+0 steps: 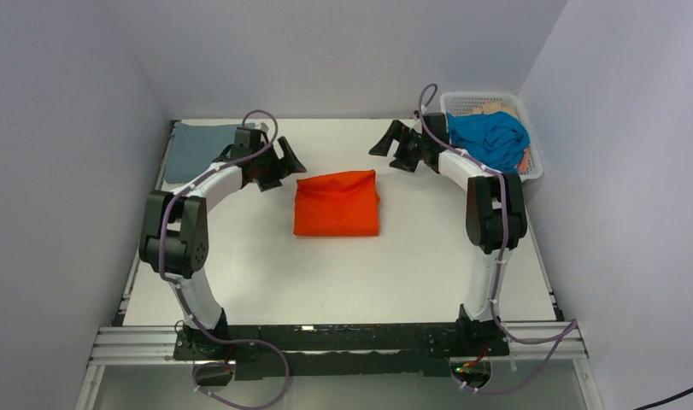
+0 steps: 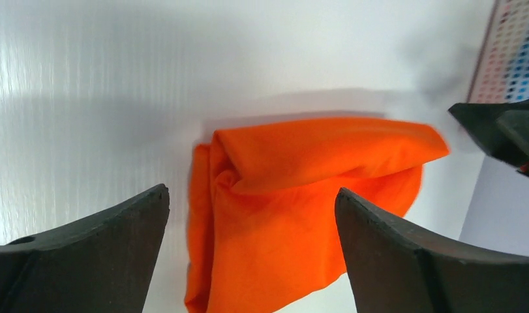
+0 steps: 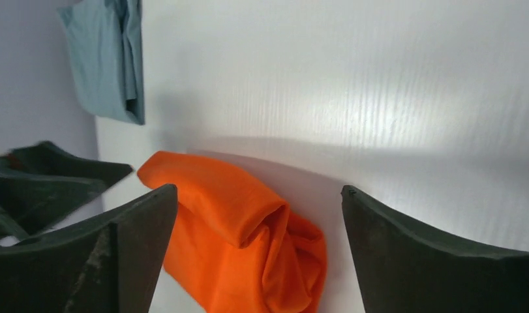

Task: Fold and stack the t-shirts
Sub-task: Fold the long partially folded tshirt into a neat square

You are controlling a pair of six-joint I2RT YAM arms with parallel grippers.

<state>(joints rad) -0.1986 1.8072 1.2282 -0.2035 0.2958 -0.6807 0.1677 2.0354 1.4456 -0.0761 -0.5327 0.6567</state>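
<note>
The bright orange t-shirt (image 1: 337,203) lies folded on the middle of the white table, its far edge rolled and bulging (image 2: 301,169) (image 3: 242,241). My left gripper (image 1: 287,171) (image 2: 252,191) hovers open just off the shirt's far left corner, holding nothing. My right gripper (image 1: 387,154) (image 3: 258,190) hangs open above the far right corner, also empty. A folded grey-blue t-shirt (image 1: 197,149) (image 3: 108,59) lies flat at the back left corner. The turquoise-blue t-shirt (image 1: 490,138) is crumpled in the basket.
A white lattice basket (image 1: 475,96) (image 2: 513,52) stands at the back right corner against the wall. Grey walls enclose the table on the left, back and right. The arm bases sit on a rail at the near edge.
</note>
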